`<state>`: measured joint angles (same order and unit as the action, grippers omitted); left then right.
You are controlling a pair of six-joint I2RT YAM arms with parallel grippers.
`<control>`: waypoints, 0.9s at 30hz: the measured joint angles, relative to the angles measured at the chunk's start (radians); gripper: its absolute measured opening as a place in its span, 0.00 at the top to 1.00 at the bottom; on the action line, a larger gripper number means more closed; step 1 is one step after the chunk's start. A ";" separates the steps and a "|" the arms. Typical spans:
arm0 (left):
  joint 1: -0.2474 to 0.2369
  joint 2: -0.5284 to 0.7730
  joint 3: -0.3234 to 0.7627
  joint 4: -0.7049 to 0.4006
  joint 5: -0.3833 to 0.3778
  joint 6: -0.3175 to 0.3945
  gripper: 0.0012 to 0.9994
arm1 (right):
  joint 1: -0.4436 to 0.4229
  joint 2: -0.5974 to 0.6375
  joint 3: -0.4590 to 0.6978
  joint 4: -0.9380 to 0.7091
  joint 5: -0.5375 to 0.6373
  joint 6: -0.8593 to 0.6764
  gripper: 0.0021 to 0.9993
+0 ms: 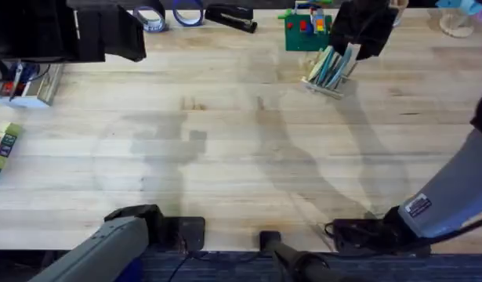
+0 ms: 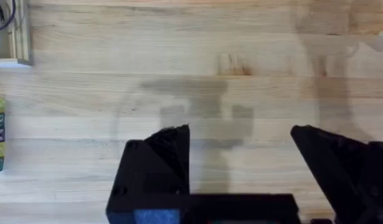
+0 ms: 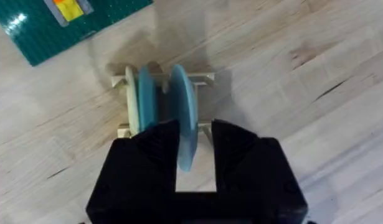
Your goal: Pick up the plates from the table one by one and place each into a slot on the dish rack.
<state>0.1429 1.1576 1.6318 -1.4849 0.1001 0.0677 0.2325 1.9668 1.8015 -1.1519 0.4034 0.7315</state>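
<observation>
Three plates stand on edge in the dish rack [image 3: 163, 102], which sits on the light wooden surface [image 1: 225, 133] at its far right side, just in front of the green building-block baseplate [image 1: 303, 35]. In the right wrist view the teal plate [image 3: 146, 96] stands in a slot beside the pale light-blue plate [image 3: 185, 115], the two upright and close together with a narrow gap between them; a cream-coloured plate stands at the teal plate's other side. The right tool [image 3: 194, 146] is over the rack with its two black fingers [image 3: 157, 146] on either side of the light-blue plate's edge, one finger close against the plate and a slim gap showing at the other, so the tool is spread slightly around the plate rather than squeezing it. In the overhead view the right arm reaches across to the rack [image 1: 328, 74], and the three plates show as a cluster of blue and cream edges there. The left tool [image 2: 241, 155] hangs above bare wood on the left part of the surface, its two black fingers [image 2: 160, 162] spread wide and holding nothing. Two tape rolls [image 1: 168, 14] lie at the far edge, next to a black stapler [image 1: 231, 17], and coloured blocks [image 1: 1, 149] sit at the left edge.
</observation>
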 joint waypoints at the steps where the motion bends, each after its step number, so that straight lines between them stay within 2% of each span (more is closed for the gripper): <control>1: 0.000 0.000 0.000 0.000 0.000 0.000 0.01 | 0.000 -0.010 0.000 0.000 0.000 0.000 0.68; 11: 0.000 0.000 0.000 0.000 0.000 0.000 0.01 | 0.000 -0.126 0.000 -0.001 0.000 0.000 0.69; 22: 0.000 0.000 0.000 0.000 0.000 0.000 0.01 | 0.009 -0.322 0.000 -0.081 0.000 -0.004 0.71; 27: 0.000 0.000 0.000 0.000 0.000 0.000 0.01 | 0.054 -0.410 0.000 -0.107 -0.023 -0.096 0.69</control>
<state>0.1425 1.1573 1.6318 -1.4853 0.1001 0.0677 0.2862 1.5567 1.8015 -1.2587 0.3804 0.6353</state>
